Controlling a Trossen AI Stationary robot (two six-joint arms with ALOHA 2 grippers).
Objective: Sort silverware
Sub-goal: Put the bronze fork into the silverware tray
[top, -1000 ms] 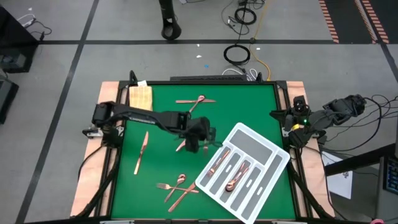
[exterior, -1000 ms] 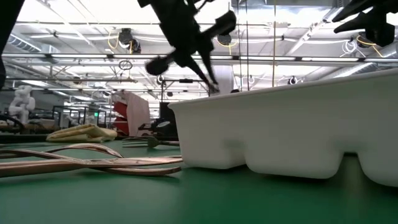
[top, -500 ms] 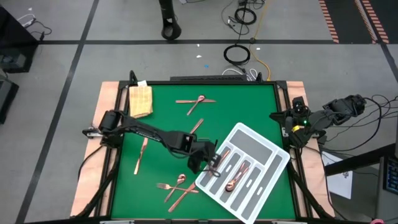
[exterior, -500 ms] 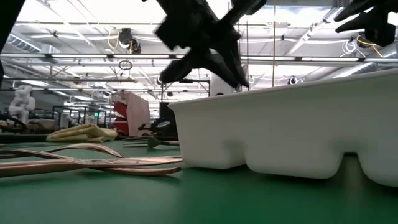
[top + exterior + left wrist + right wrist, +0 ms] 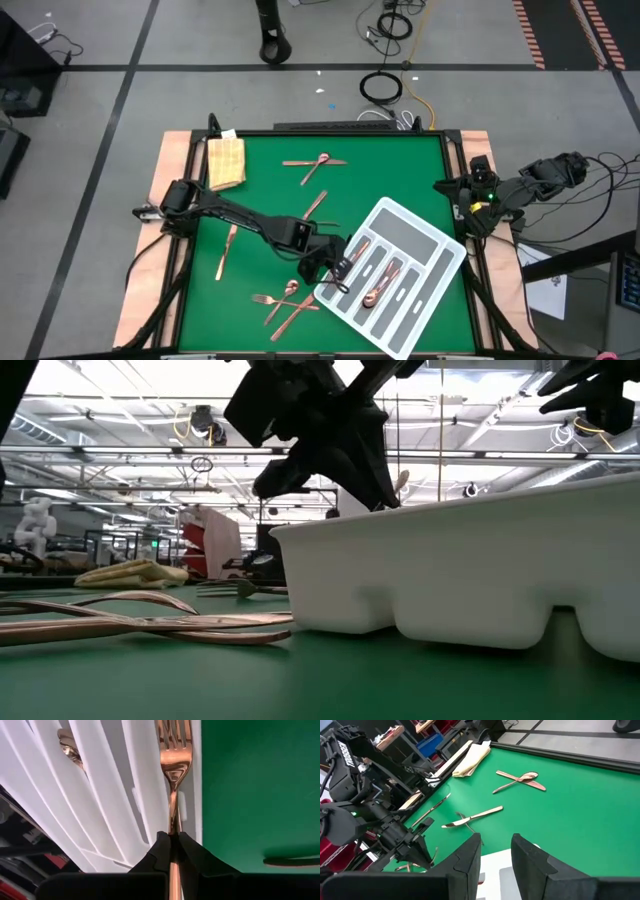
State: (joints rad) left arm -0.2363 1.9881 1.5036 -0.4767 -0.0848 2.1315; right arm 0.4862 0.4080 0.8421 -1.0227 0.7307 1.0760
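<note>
Left gripper (image 5: 171,841) now lower over tray (image 5: 436,268) (fingers clamped on fork (image 5: 174,757)); right gripper (image 5: 494,849) parted, parked.

Glossy copper-toned metal on the fork (image 5: 173,775). Smooth, matt white plastic for the tray (image 5: 107,795); flat matt green table cover (image 5: 260,785). Soft yellow cloth (image 5: 226,160).

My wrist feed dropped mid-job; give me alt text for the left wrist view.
The left gripper is shut on the handle of a shiny copper fork, tines pointing away, held over an outer slot of the white divided tray beside the green table.
</note>
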